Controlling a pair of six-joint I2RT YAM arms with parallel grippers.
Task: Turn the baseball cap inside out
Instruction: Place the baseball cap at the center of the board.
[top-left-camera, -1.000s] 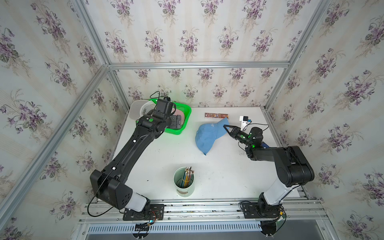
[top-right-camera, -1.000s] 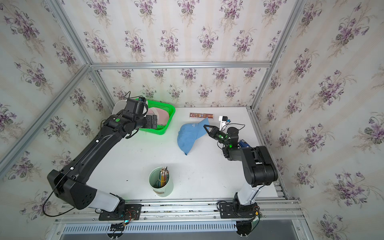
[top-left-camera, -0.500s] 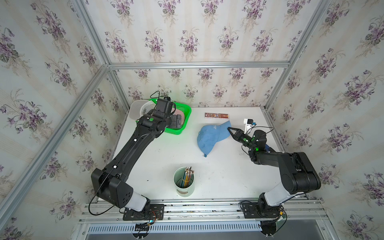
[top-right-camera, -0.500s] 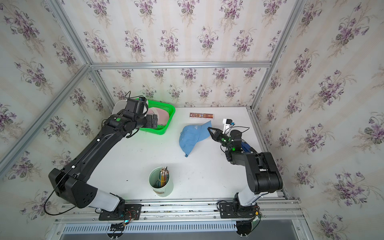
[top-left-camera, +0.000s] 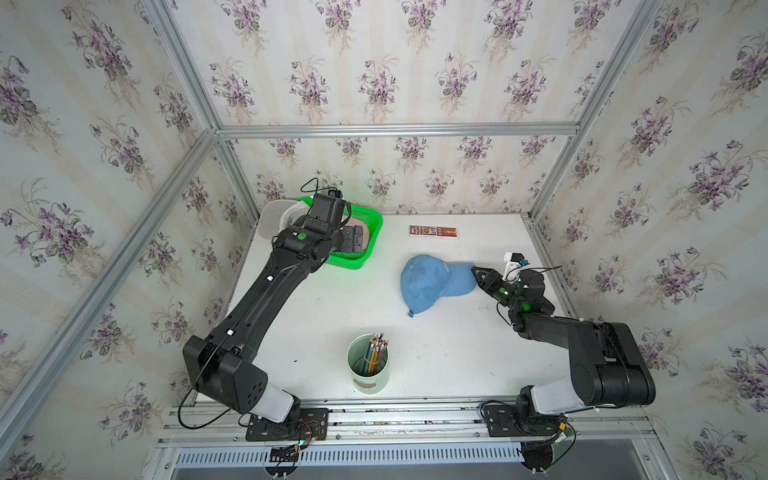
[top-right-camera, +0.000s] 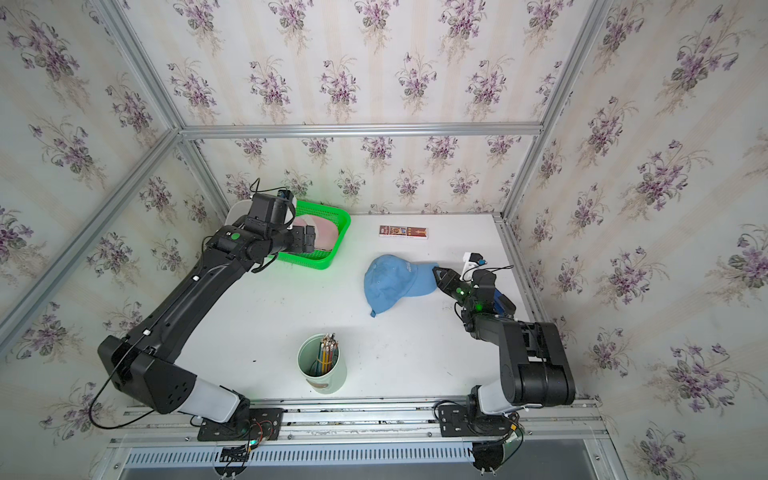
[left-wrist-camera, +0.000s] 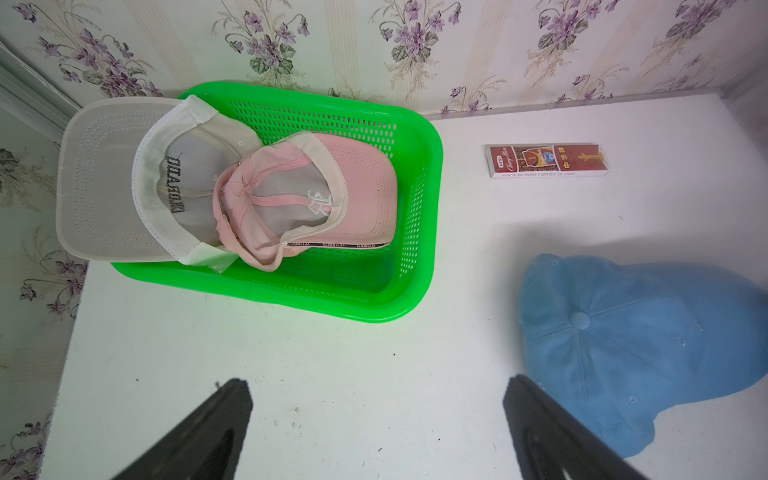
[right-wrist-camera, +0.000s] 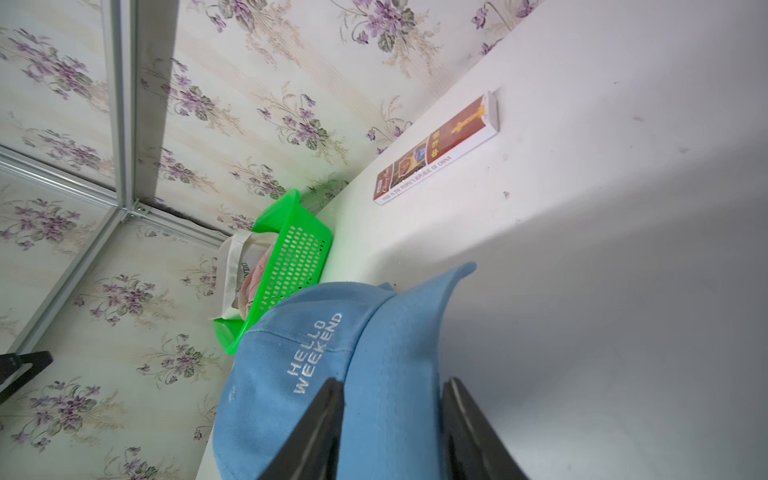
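The blue baseball cap (top-left-camera: 432, 282) (top-right-camera: 395, 282) lies crown up on the white table, right of centre, with its brim pointing at the right arm. White "HELLO WEEKEND" lettering shows on its front (right-wrist-camera: 332, 374). My right gripper (top-left-camera: 477, 272) (right-wrist-camera: 392, 386) is at the brim's tip, and its jaws stand apart with the brim loose between them. My left gripper (left-wrist-camera: 376, 382) (top-left-camera: 353, 241) hovers wide open by the green basket, with nothing between its fingers. From there the cap (left-wrist-camera: 640, 340) lies off to one side.
A green basket (top-left-camera: 370, 249) at the back left holds a white cap (left-wrist-camera: 116, 183) and a pink cap (left-wrist-camera: 353, 183). A red box (top-left-camera: 433, 232) lies near the back wall. A cup of pencils (top-left-camera: 368, 363) stands near the front edge.
My right gripper was shut on the brim and drew the cap to the right. Its jaws have now parted. The left arm has barely moved.
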